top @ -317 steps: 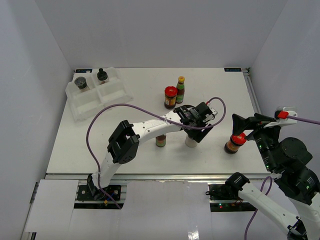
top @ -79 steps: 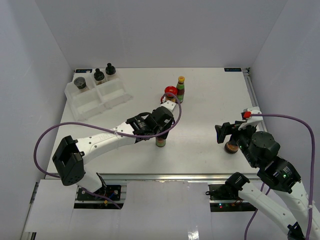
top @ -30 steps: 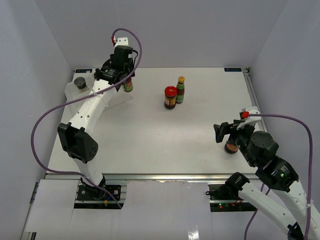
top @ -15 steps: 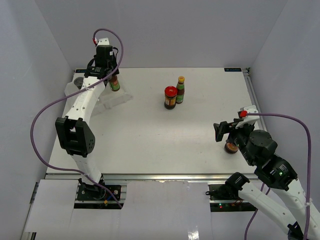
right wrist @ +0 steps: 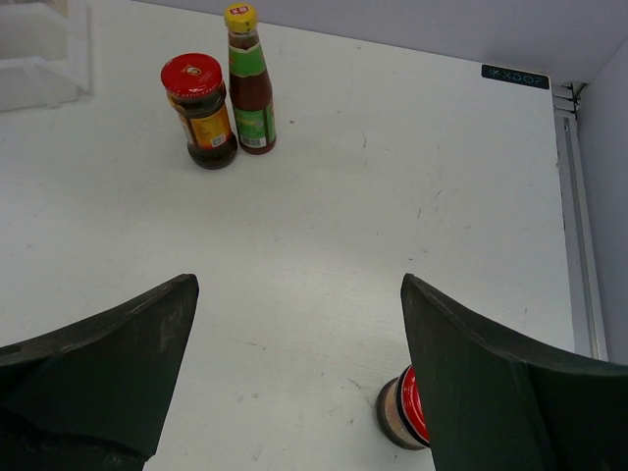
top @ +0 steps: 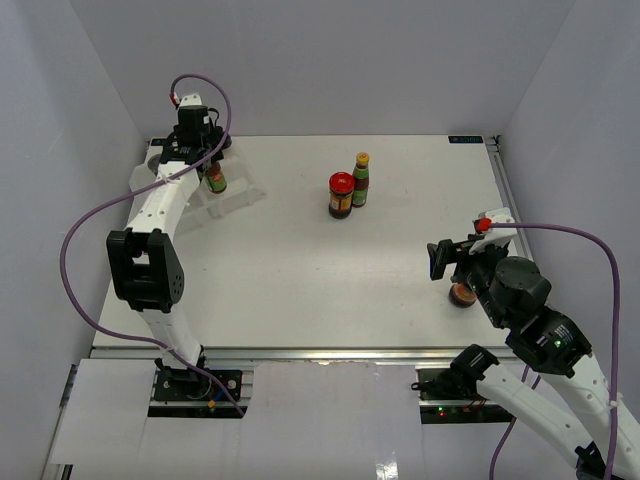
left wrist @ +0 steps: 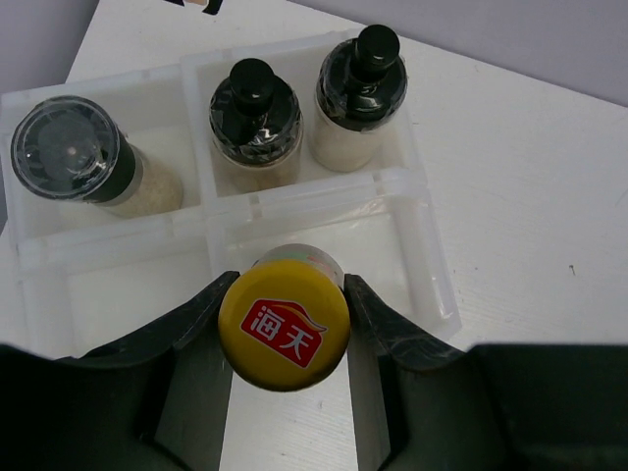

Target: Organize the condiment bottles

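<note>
My left gripper point(left wrist: 285, 294) is shut on a slim yellow-capped sauce bottle point(left wrist: 285, 317) and holds it upright over the front right compartment of the clear tray point(left wrist: 304, 196). In the tray's back row stand two black-capped shakers point(left wrist: 254, 103) point(left wrist: 361, 78) and a dark-lidded jar point(left wrist: 74, 157). In the top view the held bottle point(top: 216, 178) hangs at the far left. A red-lidded jar point(top: 341, 194) and a second yellow-capped bottle point(top: 361, 180) stand together mid-table. My right gripper point(right wrist: 296, 285) is open above the table, with another red-lidded jar point(right wrist: 407, 412) just beside its right finger.
The tray point(top: 236, 198) lies at the far left corner, close to the left wall. A metal rail point(top: 505, 190) runs along the table's right edge. The left arm's purple cable point(top: 85, 230) loops over the table's left side.
My left arm has carried the yellow-capped bottle further left and higher up over the tray. The right arm has moved lower and stays open.
</note>
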Motion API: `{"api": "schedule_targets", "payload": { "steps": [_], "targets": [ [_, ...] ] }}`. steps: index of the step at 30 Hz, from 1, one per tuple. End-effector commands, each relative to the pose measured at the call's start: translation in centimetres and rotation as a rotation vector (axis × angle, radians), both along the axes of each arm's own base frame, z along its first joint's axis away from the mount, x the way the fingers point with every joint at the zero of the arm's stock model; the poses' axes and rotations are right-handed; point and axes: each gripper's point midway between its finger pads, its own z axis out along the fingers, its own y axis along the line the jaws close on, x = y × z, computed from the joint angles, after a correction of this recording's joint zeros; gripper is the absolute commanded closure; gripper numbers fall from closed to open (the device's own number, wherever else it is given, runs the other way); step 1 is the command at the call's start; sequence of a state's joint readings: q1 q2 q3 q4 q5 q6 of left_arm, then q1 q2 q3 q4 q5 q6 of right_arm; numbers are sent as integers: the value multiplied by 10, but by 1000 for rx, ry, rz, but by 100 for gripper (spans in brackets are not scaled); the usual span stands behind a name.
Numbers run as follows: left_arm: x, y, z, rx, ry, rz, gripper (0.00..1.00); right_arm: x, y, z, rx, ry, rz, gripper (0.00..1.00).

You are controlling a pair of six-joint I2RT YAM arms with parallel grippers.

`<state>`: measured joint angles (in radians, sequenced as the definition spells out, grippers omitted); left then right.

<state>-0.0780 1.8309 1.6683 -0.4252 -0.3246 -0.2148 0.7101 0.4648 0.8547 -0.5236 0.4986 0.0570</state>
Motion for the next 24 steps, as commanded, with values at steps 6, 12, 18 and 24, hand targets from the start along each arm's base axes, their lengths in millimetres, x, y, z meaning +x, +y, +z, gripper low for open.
{"api": "schedule_targets", "payload": {
  "steps": [6, 12, 18, 24],
  "targets": [
    [15, 8, 36, -6, -165, -4, 100, 3, -2, 18, 24, -57, -17, 10],
    [18, 8, 20, -1, -148, -6, 100, 3, -4, 18, 21, -63, -26, 10],
    [19, 8, 3, 2, -130, -8, 100, 4, -5, 16, 11, -66, -30, 10],
    [19, 7, -12, 0, -108, -15, 100, 2, -9, 18, 14, -76, -39, 10]
  ]
}}
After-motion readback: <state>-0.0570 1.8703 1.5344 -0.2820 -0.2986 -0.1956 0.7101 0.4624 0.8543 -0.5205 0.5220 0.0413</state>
